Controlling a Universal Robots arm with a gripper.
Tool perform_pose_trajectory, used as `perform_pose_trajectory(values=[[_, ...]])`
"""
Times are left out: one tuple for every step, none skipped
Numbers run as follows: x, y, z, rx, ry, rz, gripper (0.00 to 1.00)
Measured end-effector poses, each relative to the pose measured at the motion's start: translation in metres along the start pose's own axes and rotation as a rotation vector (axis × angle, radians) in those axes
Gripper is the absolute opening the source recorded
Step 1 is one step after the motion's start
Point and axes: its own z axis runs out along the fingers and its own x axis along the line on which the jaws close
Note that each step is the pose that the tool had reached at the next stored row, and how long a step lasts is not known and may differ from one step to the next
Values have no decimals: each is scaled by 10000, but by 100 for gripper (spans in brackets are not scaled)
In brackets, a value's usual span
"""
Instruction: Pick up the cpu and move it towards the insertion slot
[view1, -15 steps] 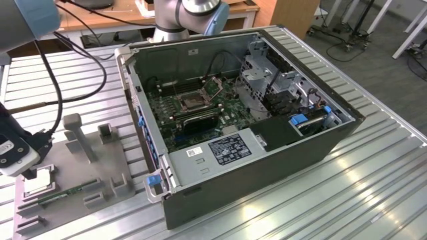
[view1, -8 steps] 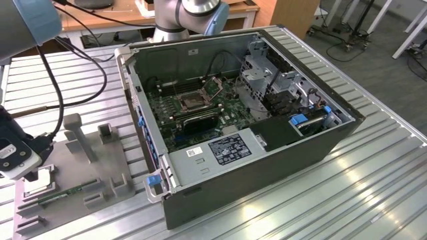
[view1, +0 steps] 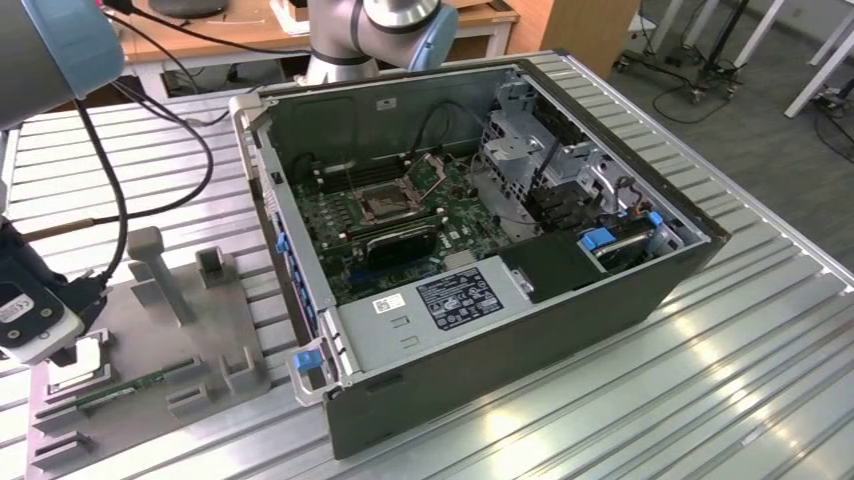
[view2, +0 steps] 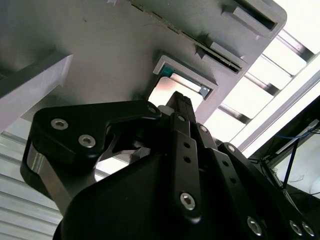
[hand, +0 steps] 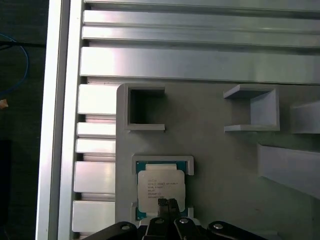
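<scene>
The cpu, a silver square chip with a greenish rim, lies flat in a raised pocket of the grey fixture plate. In the second wrist view the cpu is a bright patch beyond the black fingers. My gripper hangs just over the chip's top, fingertips pressed together and shut, with nothing between them. In the exterior view my gripper is at the far left above the cpu. The insertion slot sits on the green motherboard inside the open computer case, near the exterior view's middle.
The fixture plate carries upright grey posts and a green memory stick near its front. The case's metal walls rise around the motherboard. The slatted aluminium table runs all around. Black cables hang by the arm.
</scene>
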Motion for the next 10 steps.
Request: perform_pose_trajectory(values=[[2,2,11,0,0,2,11],[3,5,17,1,1,3,11],[2,7,20,1,1,2,11],[2,10,23,1,1,1,11],[5,13,25,2,1,1,11],[10,15,28,1,1,2,11],[16,18,31,1,1,2,11],[24,21,34,0,0,2,11],[29,24,36,0,1,2,11],[32,29,40,0,0,2,11]])
